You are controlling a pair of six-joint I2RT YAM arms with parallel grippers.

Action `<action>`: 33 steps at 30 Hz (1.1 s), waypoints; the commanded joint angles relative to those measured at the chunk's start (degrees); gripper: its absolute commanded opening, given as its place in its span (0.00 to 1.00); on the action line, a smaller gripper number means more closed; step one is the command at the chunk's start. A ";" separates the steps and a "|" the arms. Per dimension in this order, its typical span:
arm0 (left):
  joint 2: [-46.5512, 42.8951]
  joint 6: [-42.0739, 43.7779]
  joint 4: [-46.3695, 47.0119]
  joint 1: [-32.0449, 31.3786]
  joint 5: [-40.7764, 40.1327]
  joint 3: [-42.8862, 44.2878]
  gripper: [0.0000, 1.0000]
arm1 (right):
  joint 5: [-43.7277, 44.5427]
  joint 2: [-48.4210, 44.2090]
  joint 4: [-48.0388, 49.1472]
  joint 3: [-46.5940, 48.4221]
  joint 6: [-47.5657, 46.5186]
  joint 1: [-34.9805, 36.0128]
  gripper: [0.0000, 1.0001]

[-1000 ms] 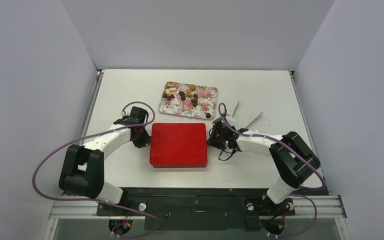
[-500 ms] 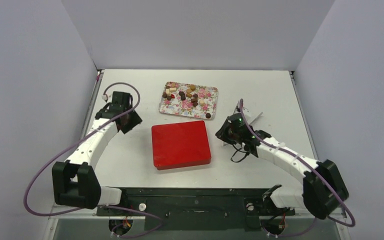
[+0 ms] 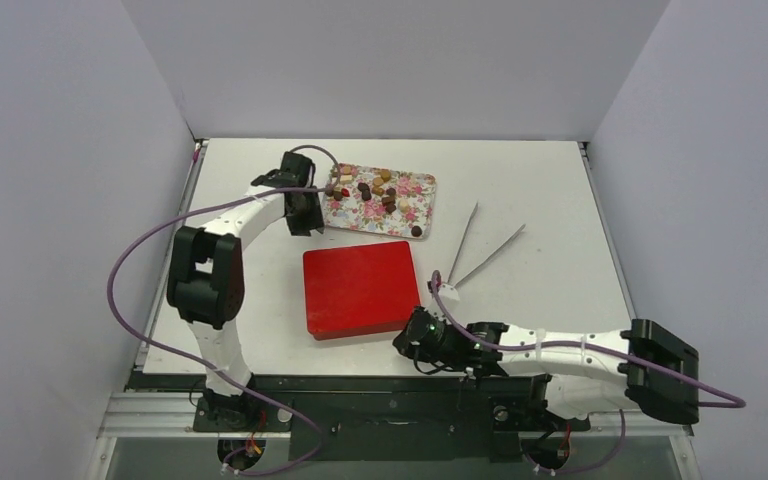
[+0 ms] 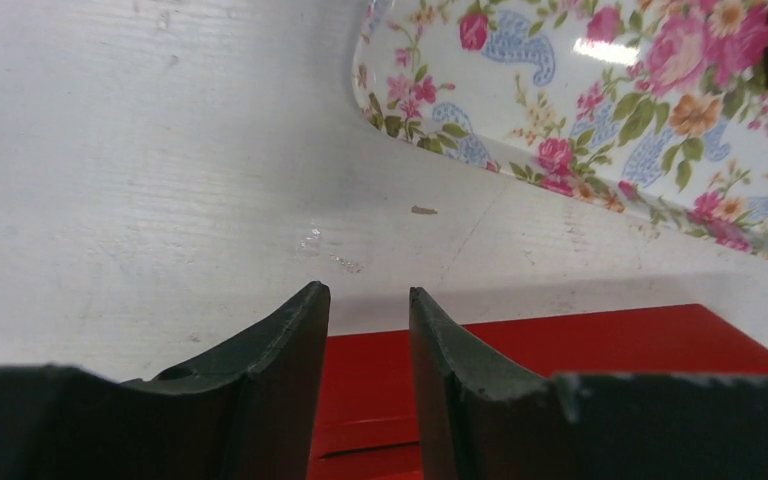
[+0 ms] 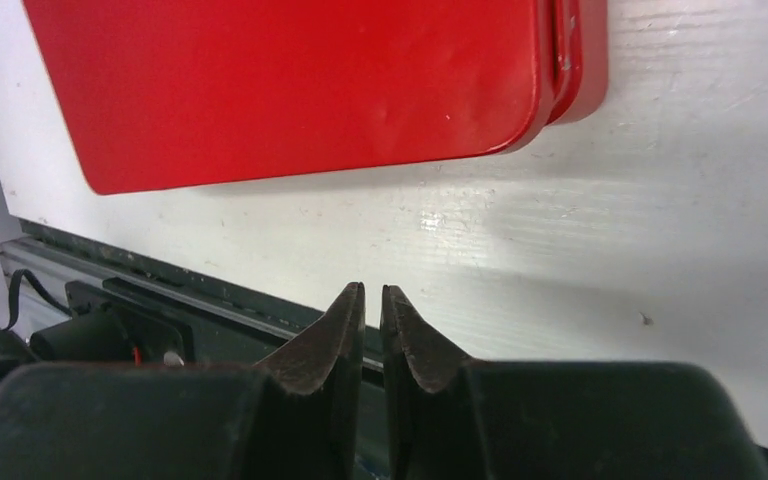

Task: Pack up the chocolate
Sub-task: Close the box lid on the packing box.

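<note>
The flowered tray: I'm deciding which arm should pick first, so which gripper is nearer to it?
Left. The left gripper sits just off the left edge of the tray; the right gripper is by the near right corner of the red box, on the box's far side from the tray.

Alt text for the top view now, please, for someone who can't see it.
A closed red box sits mid-table, a floral tray of chocolate beyond it and metal tongs to its right. The left gripper is beside the tray's left edge; the right gripper is by the box's near right corner.
</note>
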 commanded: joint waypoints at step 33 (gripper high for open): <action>-26.57 -11.24 0.25 -4.94 -3.72 -27.41 0.35 | -11.26 7.27 16.50 -4.79 -10.22 -30.64 0.18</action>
